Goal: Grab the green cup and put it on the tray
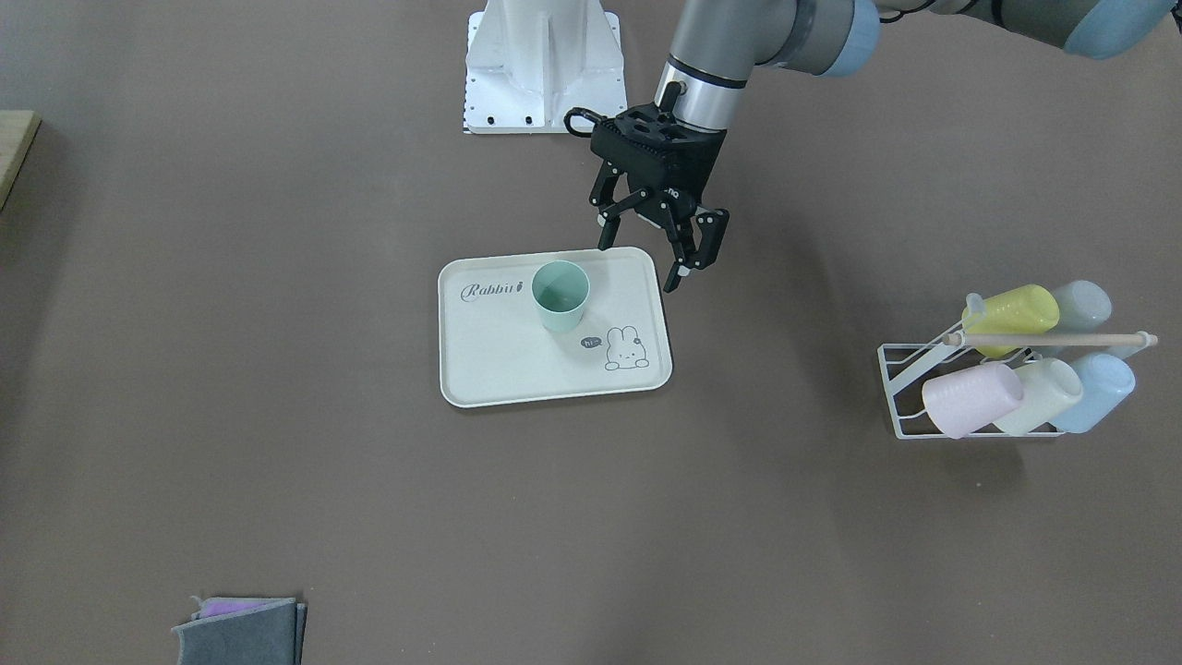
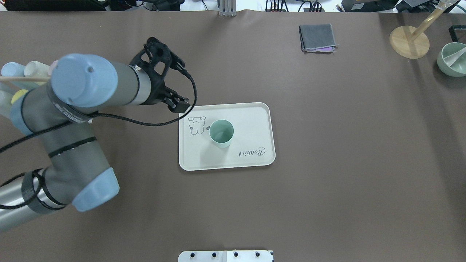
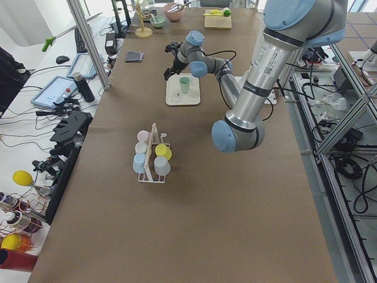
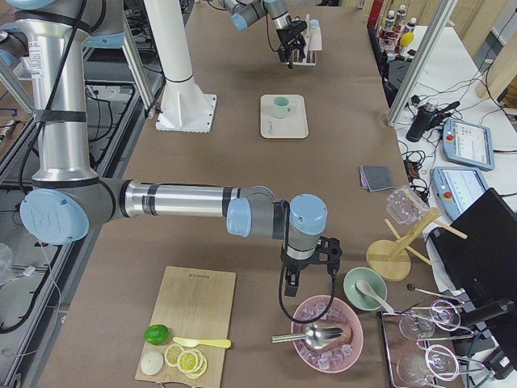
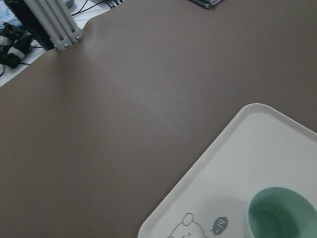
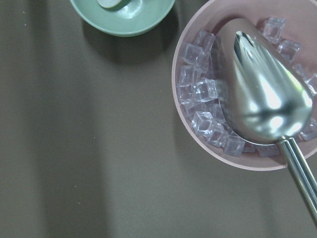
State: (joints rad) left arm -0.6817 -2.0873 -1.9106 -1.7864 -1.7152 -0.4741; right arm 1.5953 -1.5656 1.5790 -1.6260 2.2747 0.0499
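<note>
The green cup stands upright on the cream tray, near the "Rabbit" script. Both also show in the overhead view, cup and tray, and in the left wrist view, cup and tray. My left gripper is open and empty. It hovers near the tray's corner by the rabbit drawing, beside the cup and apart from it. My right gripper shows only in the exterior right view, above a pink bowl of ice; it is open.
A wire rack with several pastel cups lies on my left side. A folded grey cloth, a wooden stand and a green bowl are at the far right. The pink ice bowl holds a metal scoop.
</note>
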